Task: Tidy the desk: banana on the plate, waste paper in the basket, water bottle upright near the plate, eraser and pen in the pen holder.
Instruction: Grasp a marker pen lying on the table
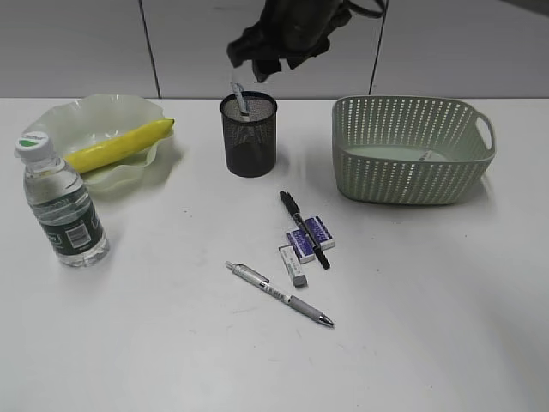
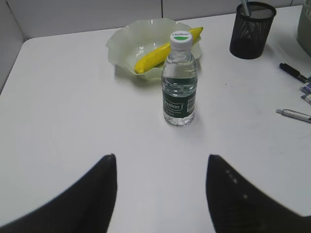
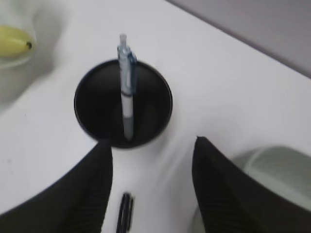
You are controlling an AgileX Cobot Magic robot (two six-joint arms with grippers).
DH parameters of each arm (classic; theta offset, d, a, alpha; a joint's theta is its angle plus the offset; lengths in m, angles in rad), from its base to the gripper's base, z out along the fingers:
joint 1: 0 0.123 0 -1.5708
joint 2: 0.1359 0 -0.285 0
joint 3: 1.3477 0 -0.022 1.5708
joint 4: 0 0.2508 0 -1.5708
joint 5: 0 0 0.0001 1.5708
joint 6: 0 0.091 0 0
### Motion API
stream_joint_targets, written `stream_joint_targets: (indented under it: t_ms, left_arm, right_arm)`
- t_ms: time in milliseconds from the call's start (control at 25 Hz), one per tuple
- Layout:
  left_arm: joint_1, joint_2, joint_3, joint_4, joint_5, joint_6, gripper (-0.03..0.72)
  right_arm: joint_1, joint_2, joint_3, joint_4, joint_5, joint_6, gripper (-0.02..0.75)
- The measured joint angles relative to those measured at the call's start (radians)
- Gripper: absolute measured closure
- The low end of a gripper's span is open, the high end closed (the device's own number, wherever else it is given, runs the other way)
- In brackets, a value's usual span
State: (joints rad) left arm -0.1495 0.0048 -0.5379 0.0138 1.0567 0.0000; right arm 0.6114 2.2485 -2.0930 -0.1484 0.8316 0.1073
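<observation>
The banana (image 1: 120, 145) lies on the ruffled pale-green plate (image 1: 64, 116). The water bottle (image 1: 64, 206) stands upright in front of the plate. The black mesh pen holder (image 1: 249, 137) has one pen (image 1: 239, 96) standing in it. My right gripper (image 1: 253, 58) hangs open and empty just above the holder; the right wrist view shows its jaws (image 3: 153, 143) apart over the holder (image 3: 85, 116). A black pen (image 1: 304, 229) lies across two erasers (image 1: 319, 232); a silver pen (image 1: 279, 293) lies nearer. My left gripper (image 2: 160, 162) is open, short of the bottle (image 2: 179, 87).
The pale-green perforated basket (image 1: 412, 180) stands at the back right with a small white wad (image 1: 425, 155) inside, likely the waste paper. A smaller eraser (image 1: 293, 264) lies beside the silver pen. A grey wall runs behind the desk.
</observation>
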Motion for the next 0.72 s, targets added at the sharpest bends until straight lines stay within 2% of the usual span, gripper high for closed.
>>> stream_joint_targets:
  t_ms: [240,440,720]
  left_arm:
    - [0.0,0.0,0.0,0.0,0.0,0.0,0.253]
    - [0.0,0.0,0.0,0.0,0.0,0.0,0.253]
    - [0.0,0.0,0.0,0.0,0.0,0.0,0.253]
  right_arm:
    - [0.0,-0.114,0.011,0.01,0.335,-0.035,0.352]
    - [0.0,-0.279,0.178,0.044,0.372,-0.039,0.376]
    - [0.0,-0.698,0.598,0.089,0.375,-0.045,0.383]
